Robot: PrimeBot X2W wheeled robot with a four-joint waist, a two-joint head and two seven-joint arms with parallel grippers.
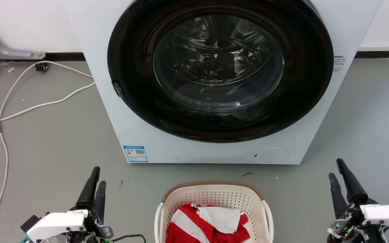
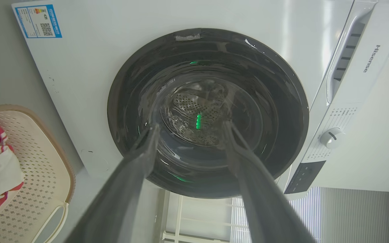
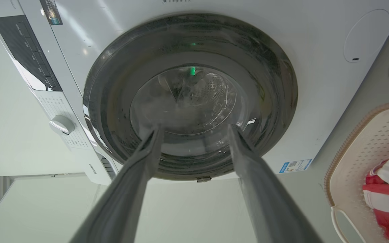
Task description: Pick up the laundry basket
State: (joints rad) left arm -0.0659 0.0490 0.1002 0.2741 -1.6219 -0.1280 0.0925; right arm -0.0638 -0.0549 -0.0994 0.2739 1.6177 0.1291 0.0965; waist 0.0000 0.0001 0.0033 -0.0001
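**Item:** laundry basket [image 1: 214, 197], cream, perforated walls, brown rim. It stands on the floor [image 1: 46, 141] in front of the washing machine [image 1: 113, 84], with a strip of bare floor between them.
**Contents:** red-and-white clothing [image 1: 201, 226], heaped loosely.
**Fittings:** white side handles, left [image 1: 158, 219] and right [image 1: 269, 219], both free.
**Left gripper** [image 1: 99, 177]: fingers parted and holding nothing, out to the basket's left, apart from the handle.
**Right gripper** [image 1: 335, 168]: likewise parted and holding nothing, further out on the basket's right.
**Also present:** round dark door [image 1: 219, 67], closed; white cable [image 1: 29, 108] lying across the floor towards the left wall.
**Step in hand:** judged as the approach, with no grasp made yet.
**Next move calls for:** bringing each gripper inward and down to its own handle, closing on both, then raising them evenly so the load stays level.
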